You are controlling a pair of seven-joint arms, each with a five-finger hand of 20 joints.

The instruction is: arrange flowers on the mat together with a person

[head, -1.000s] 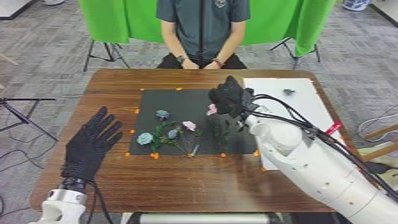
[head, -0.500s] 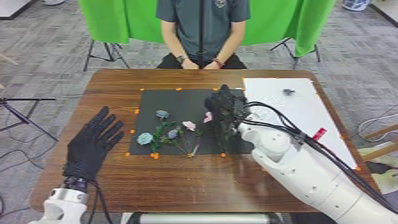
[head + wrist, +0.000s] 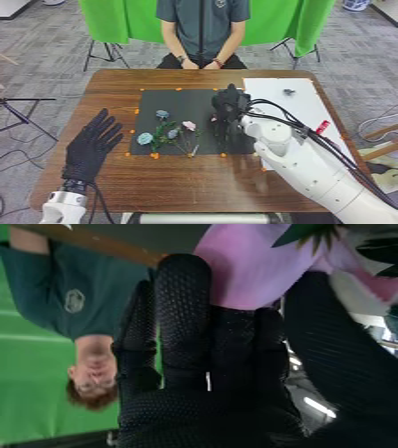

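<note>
- Your left hand (image 3: 87, 150) is just beside the mat (image 3: 178, 100), with its fingers spread wide.
- On the mat lies the pale blue flower (image 3: 145, 138). It looks light. Pick it up by the stem so you don't squash the petals.
- Next come the small blue flower (image 3: 162, 114) and the grey-blue flower (image 3: 173, 133). Both look soft.
- Then you have the loose pink flower (image 3: 189, 125). Its thin stem may bend, so grab it gently there.
- Your right hand (image 3: 233, 102) is over the mat's right part. It pinches the held pink flower (image 3: 253, 269) by its petals, which could crumple. Squeeze just a little; the stem may be safer.
- On the white sheet (image 3: 289, 110) is a grey thing (image 3: 322, 127). You can't read any words on it.
</note>
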